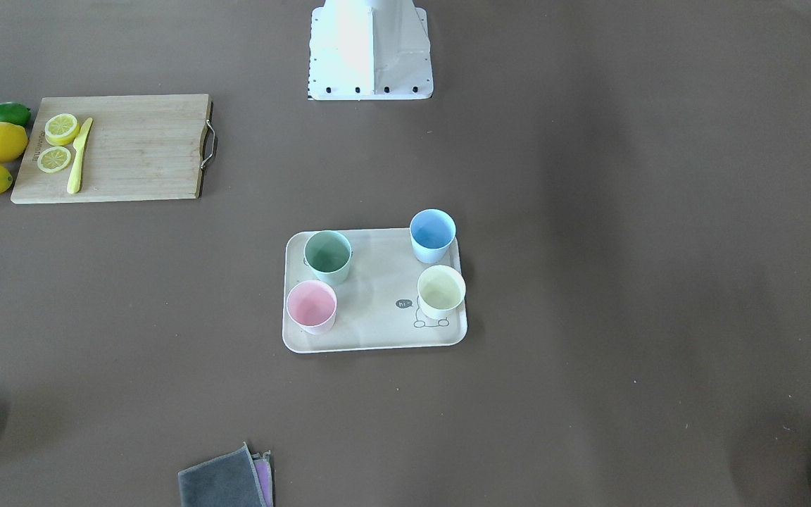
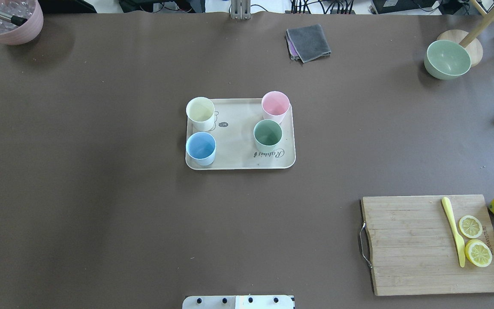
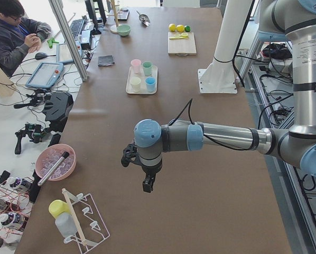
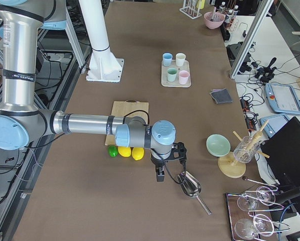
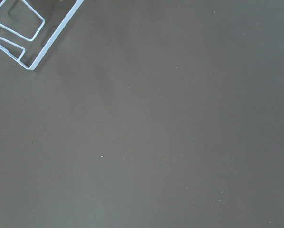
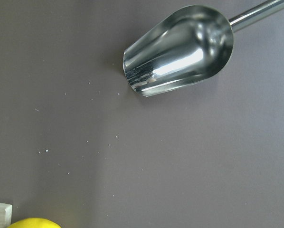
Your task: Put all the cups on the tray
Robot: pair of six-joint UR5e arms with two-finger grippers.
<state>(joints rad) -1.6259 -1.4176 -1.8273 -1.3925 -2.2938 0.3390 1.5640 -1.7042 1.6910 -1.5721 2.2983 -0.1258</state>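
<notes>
The brown table (image 2: pixel 101 214) carries everything. The left arm (image 3: pixel 216 137) reaches out low over the table's end on the robot's left, well apart from the tray. The left pincer (image 3: pixel 147 186) hangs pointing down above bare table. Only a side view shows it, so I cannot tell whether it is wide or narrow. The right arm (image 4: pixel 85 124) stretches over the opposite end. The right pincer (image 4: pixel 160 175) hangs near a metal scoop (image 6: pixel 180 50) that lies on the table. Here too only a side view shows it, so I cannot tell how its jaws stand.

A wooden cutting board (image 2: pixel 410 244) lies on the robot's right, with a yellow knife (image 2: pixel 453 231) and two lemon slices (image 2: pixel 470 226) on it.

The cream tray (image 2: pixel 238 128) lies at mid-table, ahead of the robot's base. All four cups stand upright on it, one toward each corner and apart from one another. The yellow cup (image 2: pixel 200 112) is far left and the pink cup (image 2: pixel 275 105) far right. The blue cup (image 2: pixel 200 148) is near left and the green cup (image 2: pixel 267 134) near right. The blue cup seems to sit right against the rim, though the angle makes that hard to judge.
</notes>
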